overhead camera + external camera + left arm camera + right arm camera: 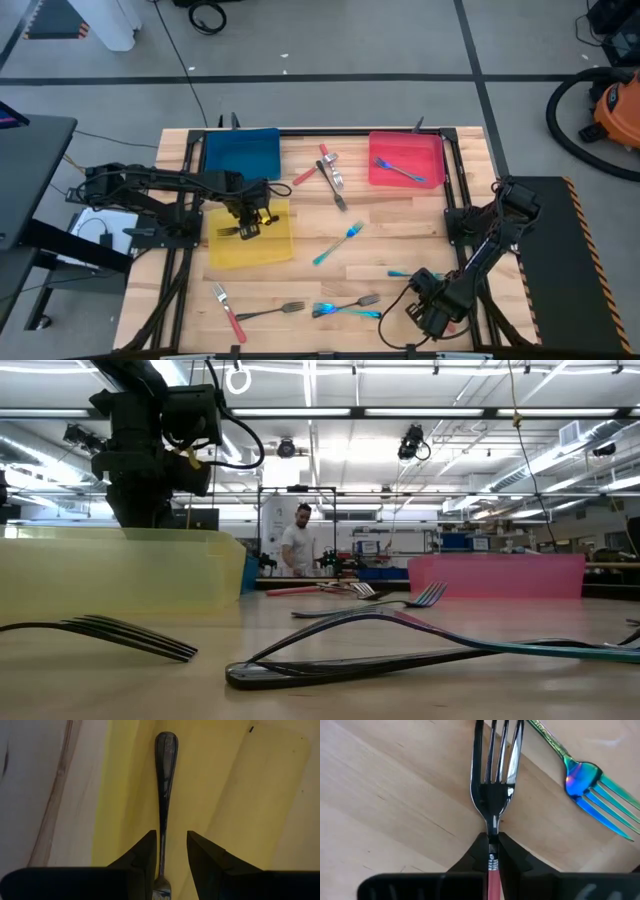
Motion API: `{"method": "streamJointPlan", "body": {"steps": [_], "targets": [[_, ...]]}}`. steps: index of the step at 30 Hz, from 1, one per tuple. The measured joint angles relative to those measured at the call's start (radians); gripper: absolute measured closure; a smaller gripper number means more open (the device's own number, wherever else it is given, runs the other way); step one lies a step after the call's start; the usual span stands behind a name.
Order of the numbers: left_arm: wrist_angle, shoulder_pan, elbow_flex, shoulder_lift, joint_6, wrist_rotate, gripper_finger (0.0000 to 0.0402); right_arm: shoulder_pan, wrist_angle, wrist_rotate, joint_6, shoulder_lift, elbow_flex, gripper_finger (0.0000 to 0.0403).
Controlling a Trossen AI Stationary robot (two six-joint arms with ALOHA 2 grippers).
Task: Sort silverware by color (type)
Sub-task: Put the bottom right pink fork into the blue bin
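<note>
the table (400, 225) holds three trays at 11, 1 and 9 o'clock. forks lie loose in the middle and along 6 o'clock. the left gripper (246, 222) hangs over the yellow tray (270, 245), jaws apart around a dark fork (165, 785). the right gripper (492, 851) at 5 o'clock has its jaws clamped on a red fork (493, 795) at the neck. forks look light, stiff and slippery, so the thin neck seems best to grab.

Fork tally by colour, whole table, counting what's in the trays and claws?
Red-handled forks: 4
Dark forks: 4
Teal forks: 4
Total: 12 (the teal and dark pair overlapping near the front edge is hard to separate)
</note>
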Motion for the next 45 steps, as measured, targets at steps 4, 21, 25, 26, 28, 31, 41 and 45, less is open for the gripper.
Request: {"method": "streamJointPlan", "body": {"steps": [4, 21, 25, 26, 28, 31, 41, 45], "targets": [[0.0, 0.0, 0.0, 0.0, -0.017, 0.0, 0.0294, -0.009, 0.0, -0.007, -0.013, -0.002, 0.0, 0.0379], [0.101, 0.0, 0.0, 0.0, -0.048, 0.103, 0.0294, -0.163, -0.139, 0.25, -0.262, -0.144, 0.041, 0.0384], [0.139, 0.0, 0.006, 0.0, -0.069, 0.113, 0.0294, -0.273, -0.155, 0.329, -0.449, -0.187, 0.041, 0.0384], [0.136, 0.0, 0.016, 0.0, -0.07, 0.113, 0.0294, -0.302, -0.151, 0.351, -0.497, -0.198, 0.042, 0.0384], [0.143, 0.0, 0.045, 0.0, -0.071, 0.113, 0.0294, -0.361, -0.153, 0.389, -0.589, -0.218, 0.042, 0.0384], [0.151, 0.0, 0.103, 0.0, -0.071, 0.113, 0.0294, -0.441, -0.149, 0.439, -0.709, -0.242, 0.042, 0.0384], [0.419, 0.0, 0.263, -0.001, -0.071, 0.101, 0.0294, -0.67, 0.031, 0.604, -1.099, -0.322, 0.042, 0.0384], [0.601, 0.0, 0.261, 0.0, -0.07, 0.043, 0.0294, -0.751, 0.165, 0.656, -1.274, -0.351, 0.042, 0.0384]]}}
